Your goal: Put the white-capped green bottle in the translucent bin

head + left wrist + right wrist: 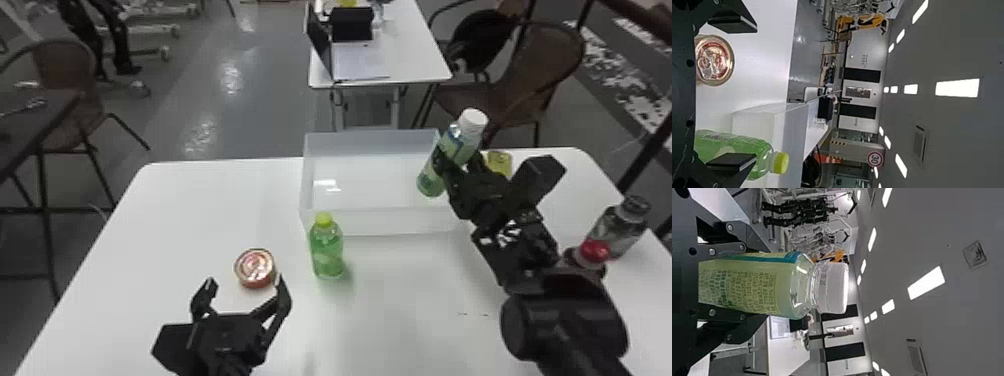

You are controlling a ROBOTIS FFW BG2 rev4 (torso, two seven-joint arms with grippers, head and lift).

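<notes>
While gripping the white-capped green bottle with the right gripper, favour a slow, careful finish. In the head view, note the tilt over the right-hand side of the translucent bin: base toward the inside, cap out toward the right. Judging by that lean, shift a touch leftward and bring the bottle more upright before lowering, so as to clear the right wall. Cannot tell the base's exact height against the rim, so ease down gently until resting on the floor of the bin. Then spread the fingers only enough to free the sides, and back away without tipping the load. Steer clear of the yellow-capped green bottle, standing just outside the near wall.

In the left wrist view, find the left gripper spread wide with nothing pinched, near the can. Best left waiting there.

In the right wrist view, see the white-capped green bottle lying squarely between the two fingers, pinched around the body from both sides, with shoulder and cap projecting past the tips. Looks like a firm hold, good for a controlled release.
</notes>
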